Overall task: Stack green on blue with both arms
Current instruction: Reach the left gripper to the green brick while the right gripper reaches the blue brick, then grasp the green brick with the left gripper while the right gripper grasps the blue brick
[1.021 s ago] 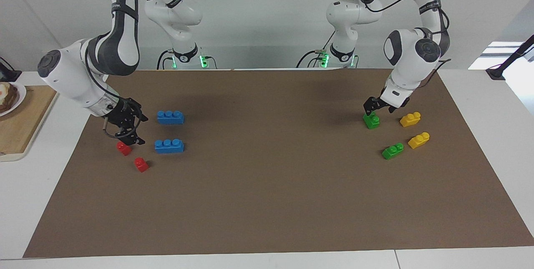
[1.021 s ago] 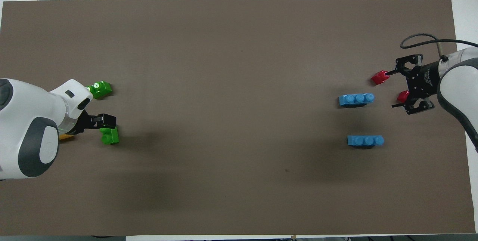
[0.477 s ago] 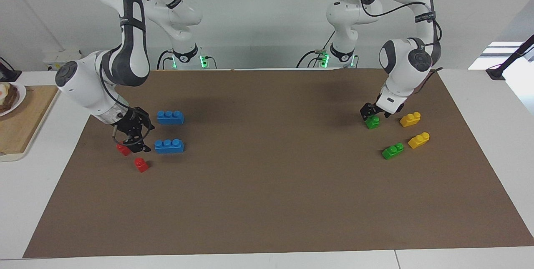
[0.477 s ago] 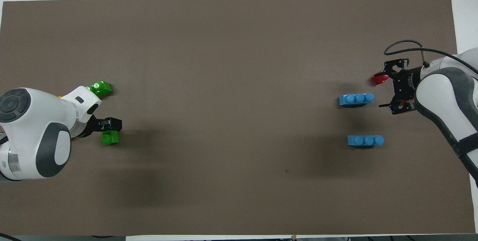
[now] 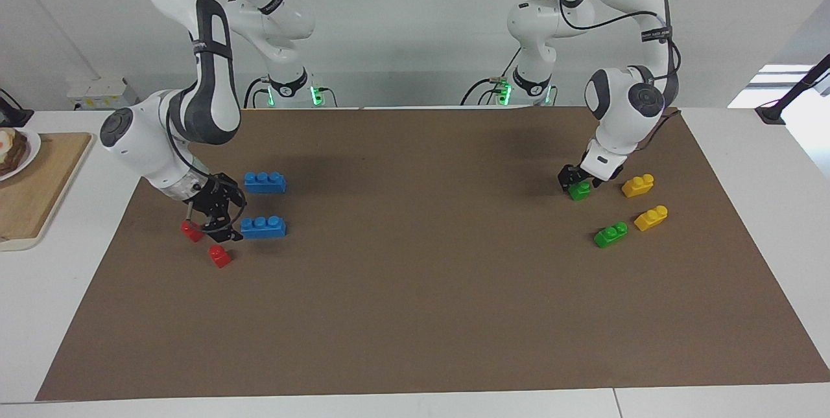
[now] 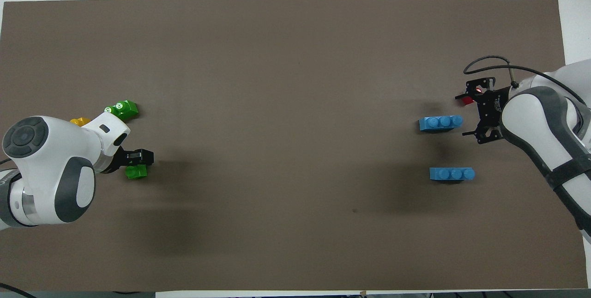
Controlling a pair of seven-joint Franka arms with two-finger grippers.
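down low, the left tool (image 5: 576,179) straddles a green brick (image 5: 580,190), grip unclear; the right tool (image 5: 217,220) gapes beside a blue brick (image 5: 263,227).

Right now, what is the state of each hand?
Left hand: over a green brick; grip cannot be told.
Right hand: open, beside a blue brick, holding nothing.

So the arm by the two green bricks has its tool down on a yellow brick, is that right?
Not quite. In the facing view the left tool is down at a green brick, the one nearer the robots. The yellow bricks lie untouched beside it.
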